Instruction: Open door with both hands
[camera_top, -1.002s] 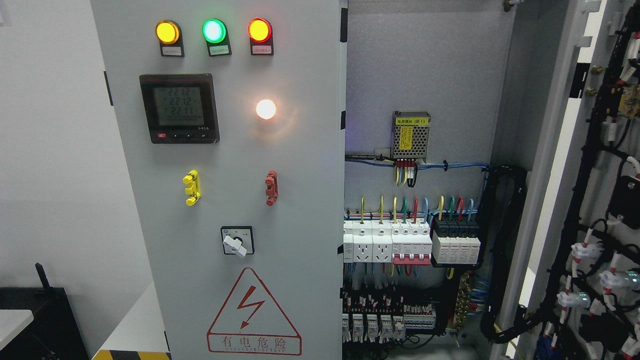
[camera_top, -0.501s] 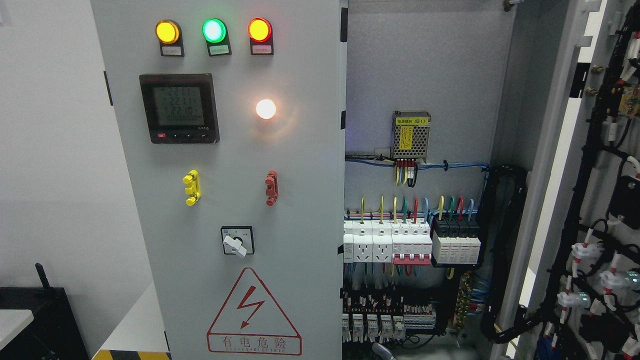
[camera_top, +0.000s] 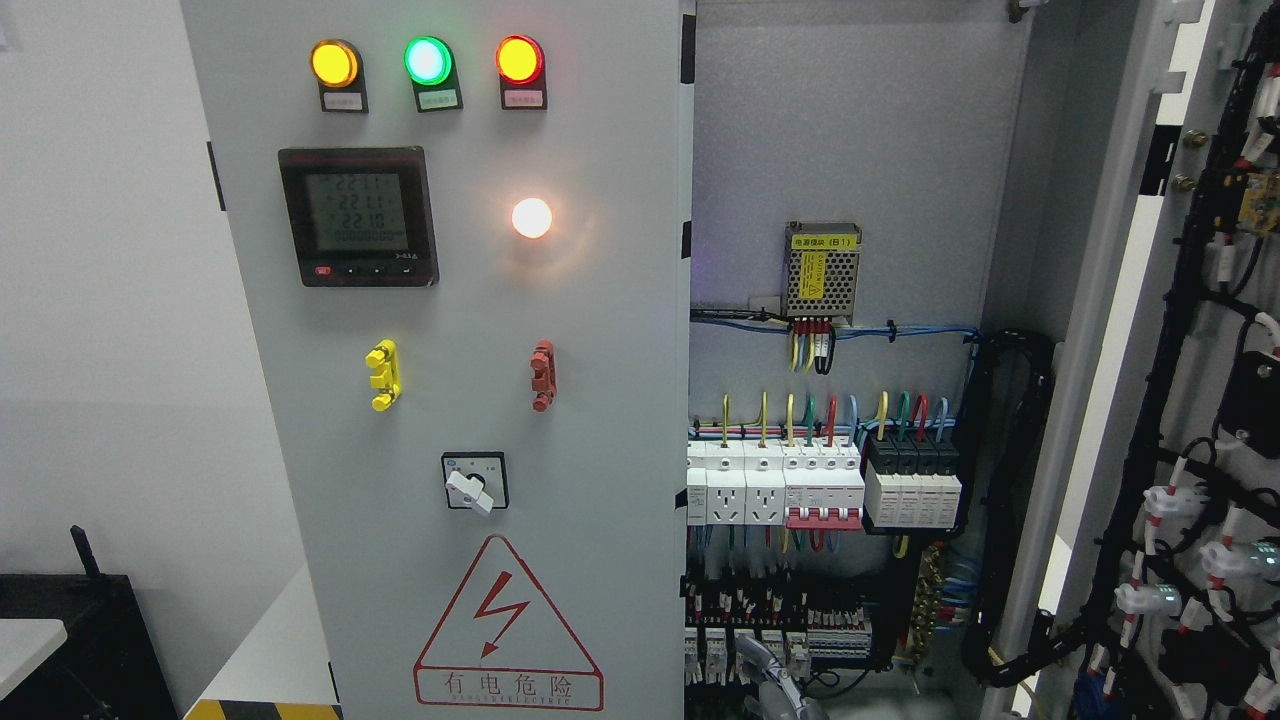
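Centrally in the head view, the cabinet's left door (camera_top: 600, 350) stands shut, long axis vertical, its face towards the camera. It is pale grey and carries four lit lamps (camera_top: 427, 61), a black meter (camera_top: 358, 216) and a red warning triangle (camera_top: 507, 630). The right door (camera_top: 1200, 330) is swung open at the right edge, its wired inner face showing and cut off by the frame. Between the two, breakers (camera_top: 820, 490) show in the cabinet interior (camera_top: 850, 130). A grey hand (camera_top: 775, 680) enters at the bottom edge, mostly cut off; which arm it belongs to, and whether it is released or clenched, cannot be told.
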